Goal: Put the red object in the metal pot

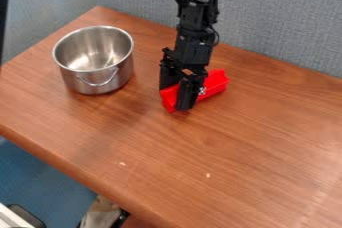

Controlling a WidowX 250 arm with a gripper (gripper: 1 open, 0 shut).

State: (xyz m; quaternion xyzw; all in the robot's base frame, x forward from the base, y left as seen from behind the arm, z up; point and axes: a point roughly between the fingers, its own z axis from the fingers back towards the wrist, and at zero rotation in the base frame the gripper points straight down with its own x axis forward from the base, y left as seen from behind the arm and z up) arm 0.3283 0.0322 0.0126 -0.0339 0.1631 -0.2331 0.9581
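The red object (210, 84) is a bright red stick near the middle of the wooden table, tilted, with its right end sticking out past the fingers. My gripper (183, 98) hangs straight down from the dark arm, and its two black fingers are shut on the stick's left part. I cannot tell whether the stick rests on the wood or hangs just above it. The metal pot (94, 59) stands upright and empty at the table's left, well apart from the gripper, with a small handle on its near side.
The brown wooden table (201, 167) runs out to a front edge at lower left and a corner at the far left. A blue-grey wall rises behind it, and floor clutter shows below the front edge.
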